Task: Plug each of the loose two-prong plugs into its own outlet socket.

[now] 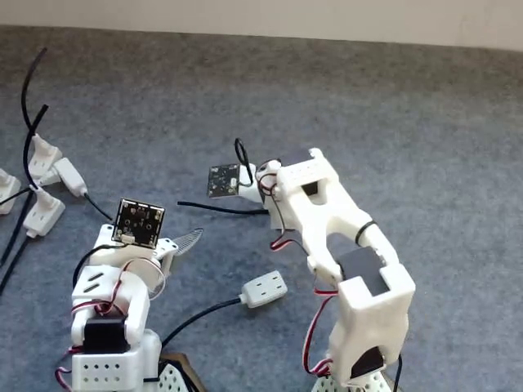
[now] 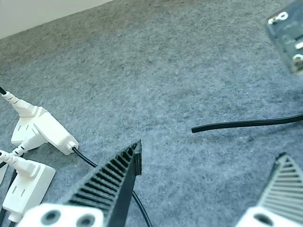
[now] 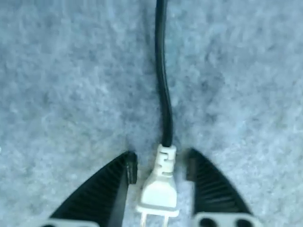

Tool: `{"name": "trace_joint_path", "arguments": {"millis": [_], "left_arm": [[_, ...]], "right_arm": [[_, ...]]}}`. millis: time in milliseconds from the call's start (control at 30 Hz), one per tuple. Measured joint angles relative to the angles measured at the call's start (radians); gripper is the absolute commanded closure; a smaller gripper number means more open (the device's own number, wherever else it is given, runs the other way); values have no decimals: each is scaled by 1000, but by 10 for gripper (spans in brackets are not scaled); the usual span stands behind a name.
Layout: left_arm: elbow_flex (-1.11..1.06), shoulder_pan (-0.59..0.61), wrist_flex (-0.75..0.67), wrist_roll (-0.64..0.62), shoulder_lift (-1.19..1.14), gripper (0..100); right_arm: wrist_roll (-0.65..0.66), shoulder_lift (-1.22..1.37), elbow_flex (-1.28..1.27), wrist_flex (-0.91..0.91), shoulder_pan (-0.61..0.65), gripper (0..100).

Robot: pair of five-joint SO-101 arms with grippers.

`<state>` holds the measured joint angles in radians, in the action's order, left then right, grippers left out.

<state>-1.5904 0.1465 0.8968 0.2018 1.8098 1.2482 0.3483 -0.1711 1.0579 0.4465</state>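
A white two-prong plug point(image 3: 158, 189) on a black cord point(image 3: 163, 94) lies on the grey carpet, prongs toward the wrist. My right gripper point(image 3: 159, 164) is open and straddles it, one finger point(image 3: 113, 187) on each side with small gaps. In the high view this gripper point(image 1: 248, 175) is lowered to the carpet mid-scene. A loose white outlet socket point(image 1: 265, 288) on a black cord lies between the two arms. My left gripper point(image 2: 209, 150) hangs open above bare carpet with nothing in it, and its finger point(image 1: 189, 240) shows at the lower left.
At the far left lie white sockets point(image 2: 45, 130) with plugs seated and black cords point(image 1: 33, 98). A black cord with a free end point(image 2: 236, 125) crosses the carpet between the arms. Open carpet stretches behind and to the right.
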Motion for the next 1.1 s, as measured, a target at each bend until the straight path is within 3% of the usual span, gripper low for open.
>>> {"name": "trace_joint_path", "arguments": {"millis": [167,333,500,667,867,1100], "left_arm": [[0,0,0,0,0,596],[0,0,0,0,0,596],[0,0,0,0,0,596],[61,0,69,0,-3,596],[238,-2,155,0,-196,596],[531,-2,176,0,-643,591]], "right_arm": [[31,32,14,0,0,991],[-38,35,25,3,0,993],[-72,63,150,183,2,993],[-367,72,451,427,11,993],[-738,72,752,552,64,993],[-933,72,1023,658,196,993]]}}
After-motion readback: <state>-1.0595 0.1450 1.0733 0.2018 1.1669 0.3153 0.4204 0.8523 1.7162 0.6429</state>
